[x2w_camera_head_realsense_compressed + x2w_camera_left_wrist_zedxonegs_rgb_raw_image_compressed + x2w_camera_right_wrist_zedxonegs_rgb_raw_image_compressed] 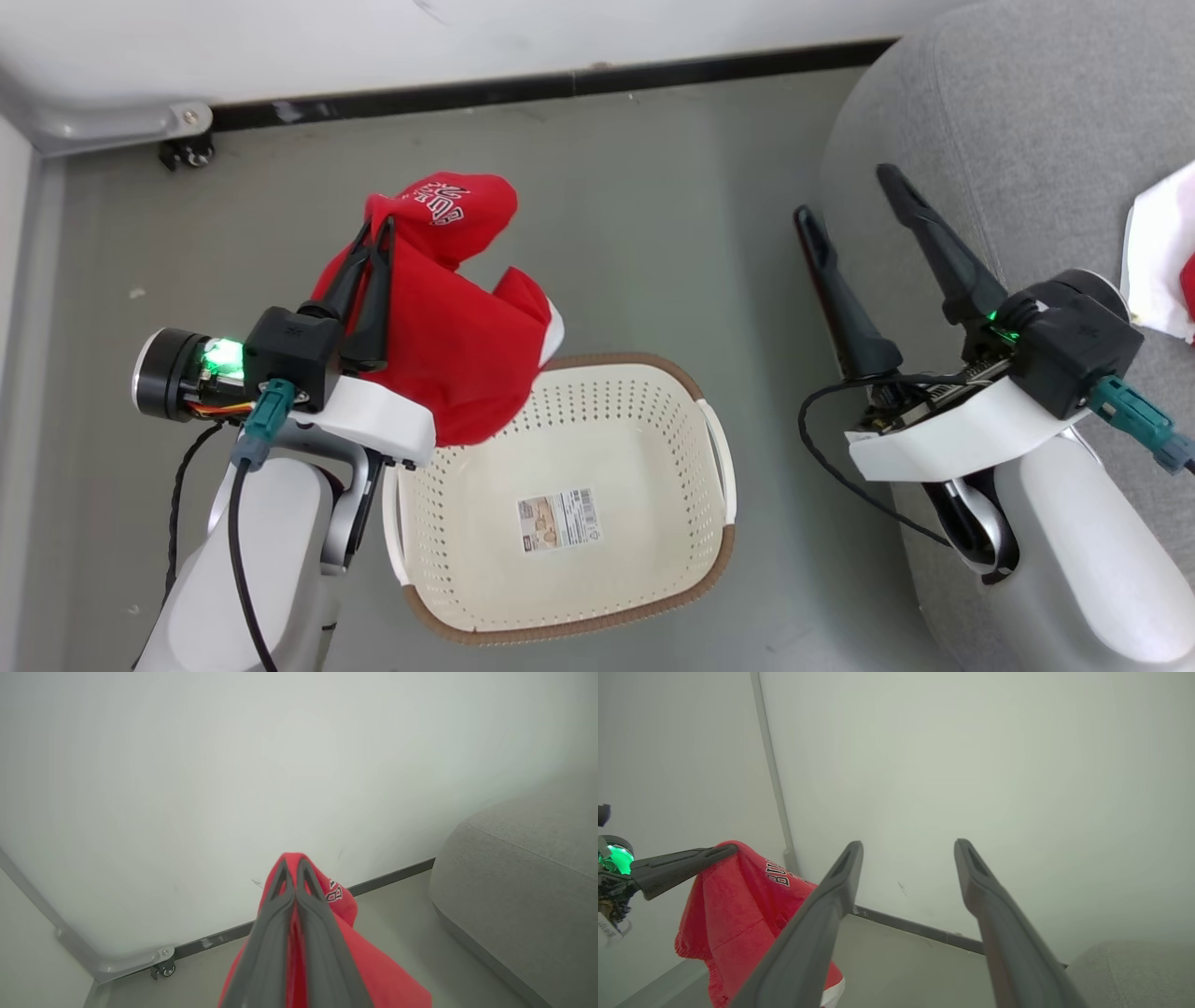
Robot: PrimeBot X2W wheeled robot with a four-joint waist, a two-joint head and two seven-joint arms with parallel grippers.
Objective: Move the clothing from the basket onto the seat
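Note:
My left gripper (375, 227) is shut on a piece of red clothing (462, 345) with black-and-white lettering, which hangs from its fingers over the far left rim of the basket (686, 383). The cream basket with a brown rim stands on the floor and holds only a paper label (558, 520). From the left wrist view the closed gripper (293, 862) pinches the red clothing (373, 975). My right gripper (843, 193) stands open, nothing between its fingers, at the edge of the grey seat (1027, 121). In the right wrist view the gripper (907, 845) is open beside the hanging clothing (733, 910).
More clothing, white and red (1162, 266), lies on the seat at the right edge. A white wall with a dark baseboard (560, 86) runs along the far side. A caster and grey bracket (182, 149) sit at the far left. Grey floor lies between basket and wall.

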